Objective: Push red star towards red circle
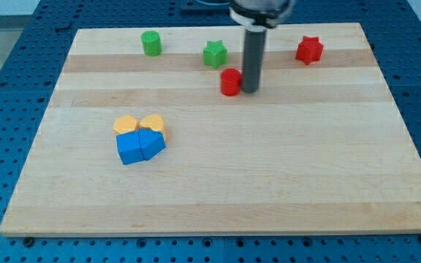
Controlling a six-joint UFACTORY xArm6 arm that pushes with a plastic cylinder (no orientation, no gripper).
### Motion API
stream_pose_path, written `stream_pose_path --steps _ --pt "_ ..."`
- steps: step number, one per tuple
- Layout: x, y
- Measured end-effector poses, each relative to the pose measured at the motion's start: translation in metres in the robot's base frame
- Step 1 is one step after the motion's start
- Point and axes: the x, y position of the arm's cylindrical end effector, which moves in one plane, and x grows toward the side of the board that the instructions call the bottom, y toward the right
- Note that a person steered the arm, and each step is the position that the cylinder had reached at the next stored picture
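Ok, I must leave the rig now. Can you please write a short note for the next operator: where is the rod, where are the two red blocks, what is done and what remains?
My tip rests on the board just to the view's right of the red circle, close beside it or touching; contact cannot be told.
The red star lies near the view's top right, well apart from my tip and the circle.
Done: nothing visible; the star is far from the circle.
Left: bring my tip around to the star's right side, then push it left and slightly down towards the circle.

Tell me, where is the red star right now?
The red star sits near the view's top right of the board, well to the right of my tip and the red circle.
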Motion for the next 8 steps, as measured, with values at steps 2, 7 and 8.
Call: stream_pose_path --steps 2,7,8 --pt "-0.041 -0.070" --pt "-0.063 0.180" --pt "-0.103 0.185"
